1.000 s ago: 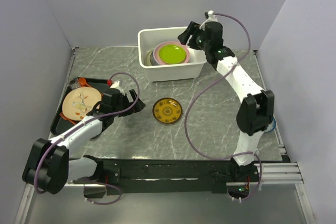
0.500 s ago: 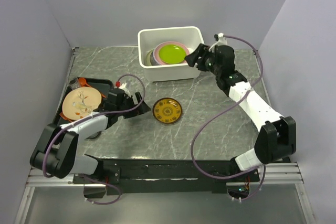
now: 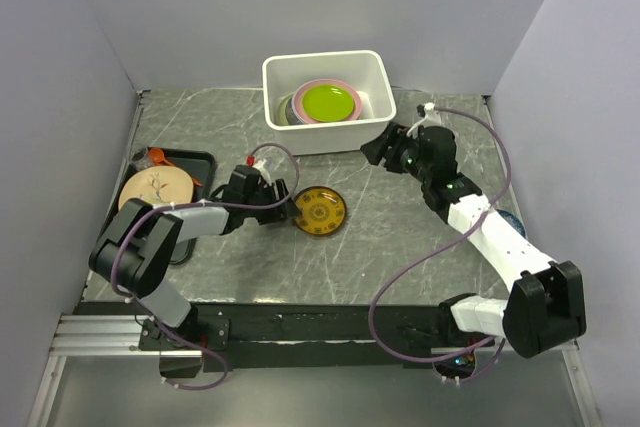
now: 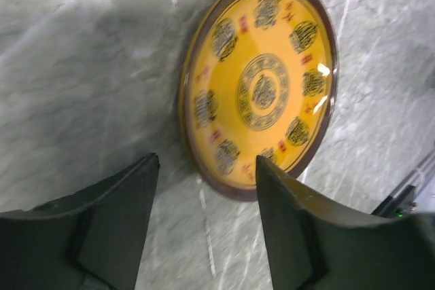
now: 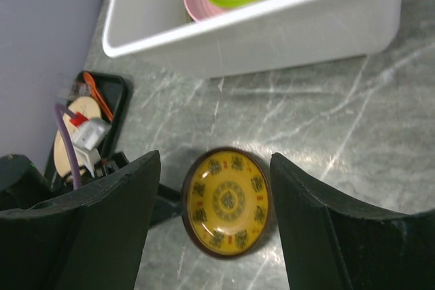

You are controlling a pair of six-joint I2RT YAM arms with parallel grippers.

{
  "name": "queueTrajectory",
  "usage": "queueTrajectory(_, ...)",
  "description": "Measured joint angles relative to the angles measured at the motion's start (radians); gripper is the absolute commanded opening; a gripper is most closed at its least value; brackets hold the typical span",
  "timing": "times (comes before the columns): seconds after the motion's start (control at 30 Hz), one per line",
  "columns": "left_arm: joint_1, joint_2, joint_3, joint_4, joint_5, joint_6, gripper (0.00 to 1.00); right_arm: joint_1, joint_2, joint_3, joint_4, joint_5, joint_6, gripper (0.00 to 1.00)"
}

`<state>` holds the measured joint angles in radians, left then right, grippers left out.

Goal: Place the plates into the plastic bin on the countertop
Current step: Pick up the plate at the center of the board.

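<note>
A yellow patterned plate with a dark brown rim [image 3: 319,211] lies flat on the dark marble countertop [image 3: 400,247]; it also shows in the left wrist view [image 4: 262,86] and the right wrist view [image 5: 230,200]. My left gripper [image 3: 285,204] is open, low on the countertop, its tips [image 4: 207,185] at the plate's left rim. The white plastic bin [image 3: 375,129] at the back holds stacked plates, a lime green one [image 3: 330,101] on top of a pink one. My right gripper [image 3: 378,150] is open and empty, in front of the bin's right corner.
A flat black tray [image 3: 195,159] at the left holds a peach flower-patterned plate [image 3: 155,190] and an orange utensil [image 3: 152,157]. A blue item [image 3: 512,219] lies near the right wall. Walls close the left, back and right sides.
My left gripper has come down and right to the yellow plate. My right gripper has left the bin and come down and forward, in front of its right corner.
</note>
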<state>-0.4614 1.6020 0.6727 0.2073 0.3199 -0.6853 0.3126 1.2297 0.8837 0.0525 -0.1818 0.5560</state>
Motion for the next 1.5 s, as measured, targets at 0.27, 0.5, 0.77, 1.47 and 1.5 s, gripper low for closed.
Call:
queueTrajectory(0.27, -0.007, 0.05, 0.029, 0.024, 0.006, -0.016, 0.46, 0.0, -0.027, -0.085, -0.01, 0.011, 0.001, 0.73)
queueTrajectory(0.5, -0.008, 0.092, 0.04, 0.042, 0.007, -0.025, 0.16, -0.012, -0.029, -0.122, -0.002, -0.014, 0.013, 0.73)
queueTrajectory(0.77, -0.011, 0.114, 0.05, 0.075, 0.015, -0.045, 0.01, -0.016, 0.013, -0.173, 0.045, -0.081, 0.044, 0.73)
queueTrajectory(1.47, -0.011, -0.058, 0.015, 0.028, -0.029, -0.042, 0.01, -0.018, 0.064, -0.229, 0.106, -0.192, 0.053, 0.73)
queueTrajectory(1.5, -0.011, -0.071, 0.009, 0.032, -0.026, -0.043, 0.01, -0.018, 0.076, -0.232, 0.115, -0.204, 0.053, 0.73)
